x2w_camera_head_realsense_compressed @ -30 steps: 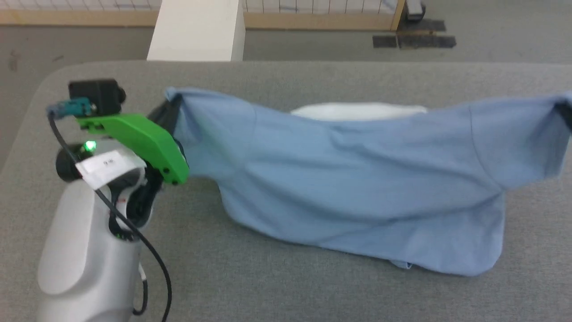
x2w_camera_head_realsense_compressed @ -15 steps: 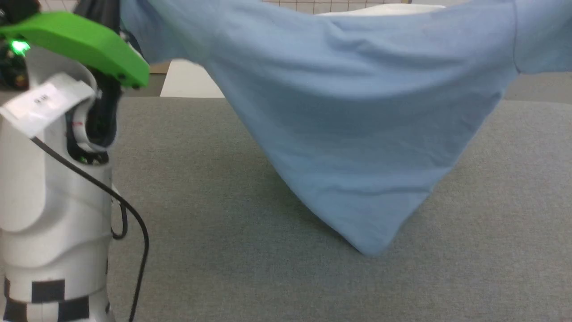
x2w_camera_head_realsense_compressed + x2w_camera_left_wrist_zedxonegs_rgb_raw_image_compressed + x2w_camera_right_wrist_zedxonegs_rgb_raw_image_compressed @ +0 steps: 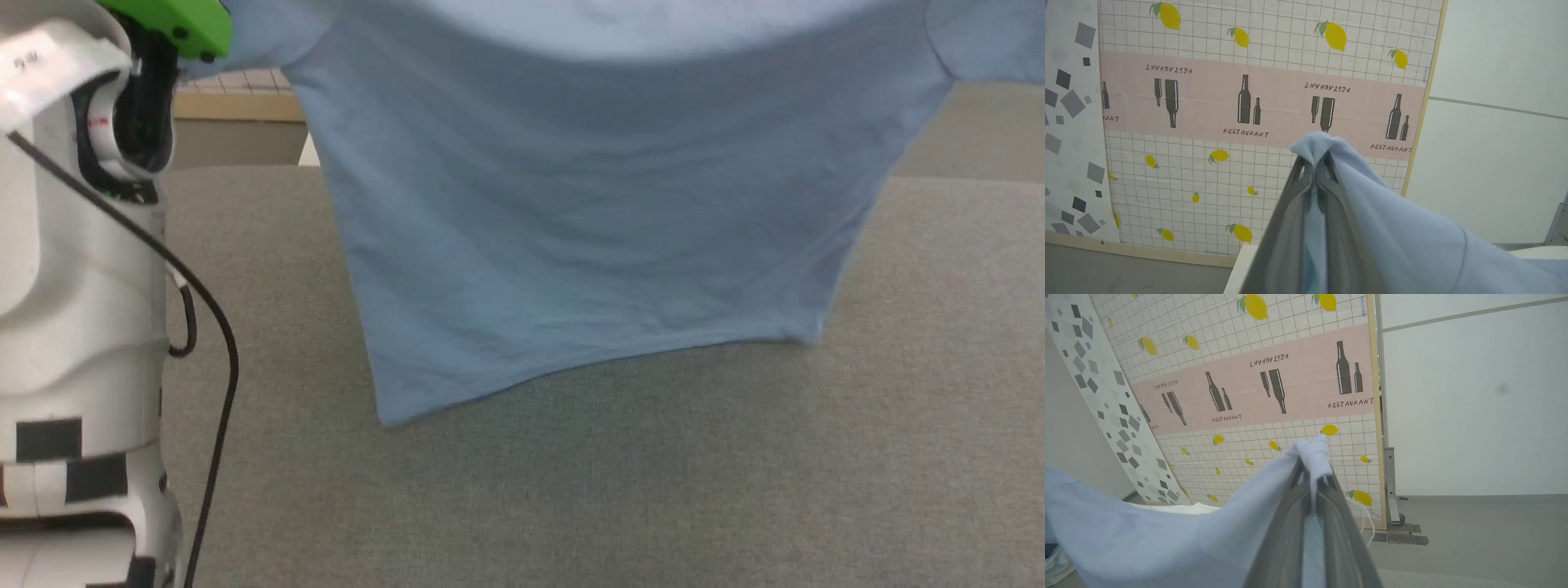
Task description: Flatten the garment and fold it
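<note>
The light-blue garment (image 3: 588, 212) hangs spread in the air in the head view, its lower hem just above the grey table (image 3: 571, 490). My left arm rises at the left edge with its green wrist mount at the top corner. In the left wrist view my left gripper (image 3: 1315, 163) is shut on a bunched corner of the garment (image 3: 1392, 220). My right gripper (image 3: 1314, 473) in the right wrist view is shut on the garment's other corner, and the cloth (image 3: 1167, 539) drapes away to the left.
A partition with lemon and bottle prints (image 3: 1249, 102) stands behind the table, next to a plain white wall (image 3: 1474, 396). A black cable (image 3: 212, 343) hangs along my left arm. Grey floor lies beyond the table.
Both grippers have lifted the garment off the table. It now hangs flat with a nearly level hem instead of being stretched low between the grippers, then sagging to a point.
</note>
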